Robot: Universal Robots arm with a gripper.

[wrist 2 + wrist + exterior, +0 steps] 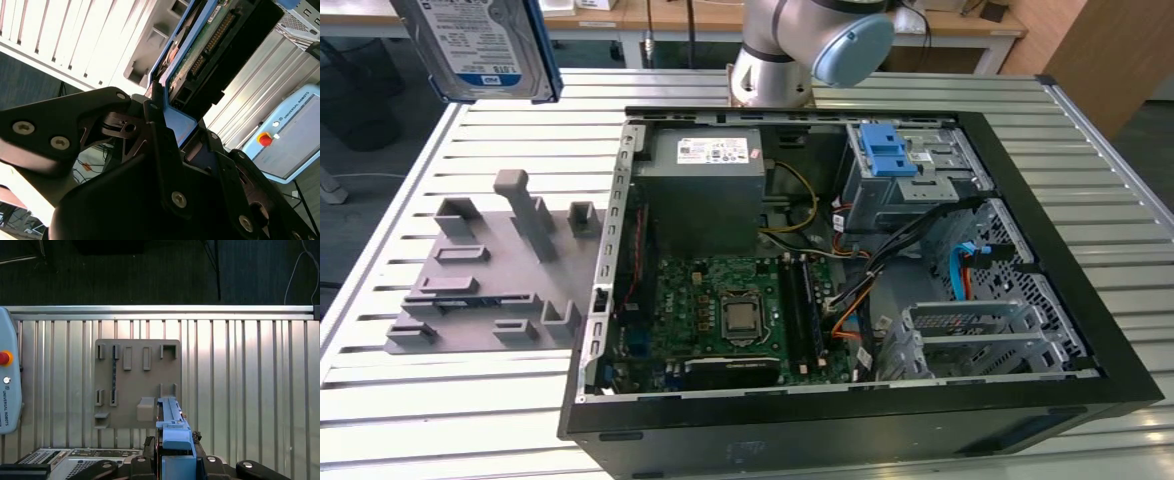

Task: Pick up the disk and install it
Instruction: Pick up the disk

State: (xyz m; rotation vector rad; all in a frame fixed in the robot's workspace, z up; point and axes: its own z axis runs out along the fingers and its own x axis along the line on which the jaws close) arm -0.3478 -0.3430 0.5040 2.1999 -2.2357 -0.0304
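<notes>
- the gripper (176, 120) is clamping the disk (200, 47) by its blue frame — a closed grip.
- it is hanging upright over the table (921, 85) by the grey rack (494, 270), apart from the case (1067, 200).

Soft, even room light covers the slatted table (454, 420) in the exterior view, that table glares white in the second wrist view behind the near-black gripper (175, 122), and the computer case (854, 430) is shadowed inside.

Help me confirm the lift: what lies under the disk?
In the first wrist view the disk, clamped by the end effector, hangs over the grey fixture plate on the slatted table. The plate's part behind the disk is covered.
</notes>
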